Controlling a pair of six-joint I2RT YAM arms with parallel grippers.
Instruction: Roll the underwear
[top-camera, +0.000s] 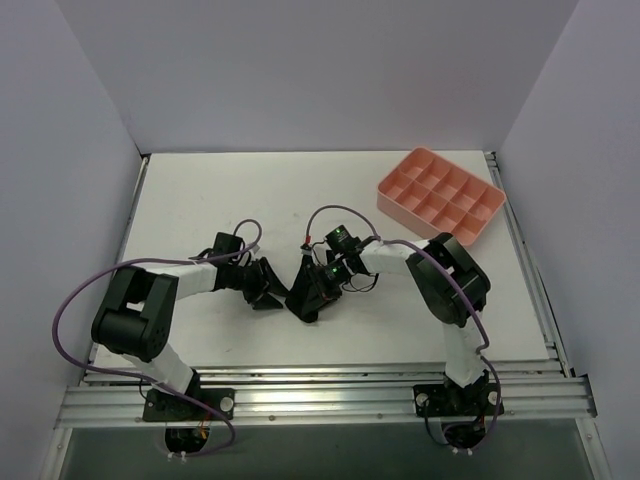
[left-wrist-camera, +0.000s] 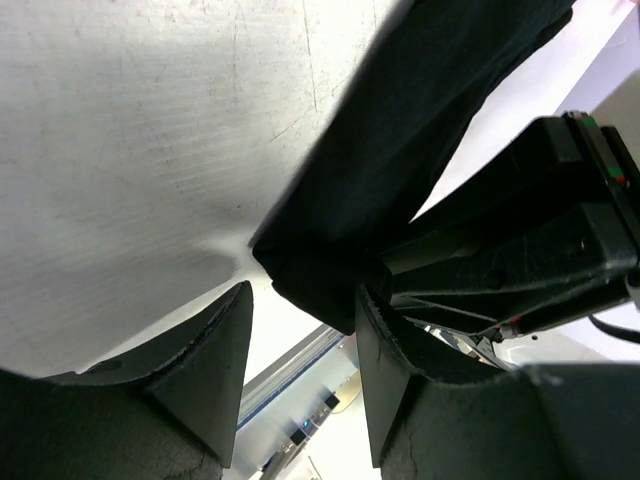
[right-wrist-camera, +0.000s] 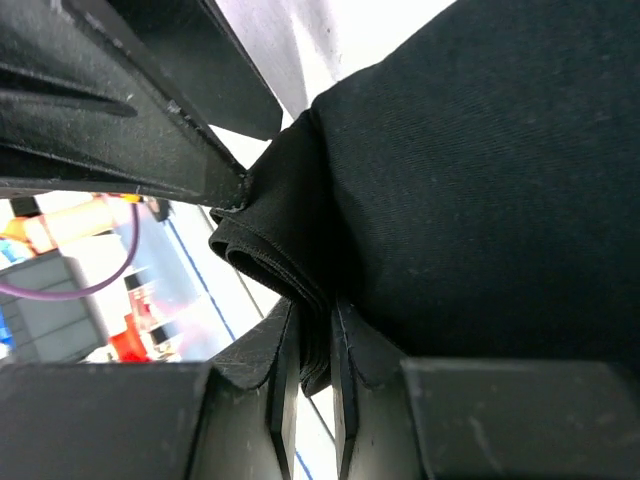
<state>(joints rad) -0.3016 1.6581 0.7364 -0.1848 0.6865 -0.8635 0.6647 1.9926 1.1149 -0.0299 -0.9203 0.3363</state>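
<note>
The black underwear (top-camera: 306, 292) sits bunched between the two tools, around the middle of the bench (top-camera: 200, 200) and somewhat toward its near edge. The right tool (right-wrist-camera: 312, 345) is pinched nearly closed on a folded edge of the cloth, with several layers squeezed between its narrow fingers (right-wrist-camera: 285, 380). The left tool (left-wrist-camera: 300, 335) stands partly open with a clear gap between its jaws. A lower corner of the underwear hangs just at its mouth and is not clamped. The pink compartment tray (top-camera: 386, 190) rests well apart, at the bench's far right corner.
</note>
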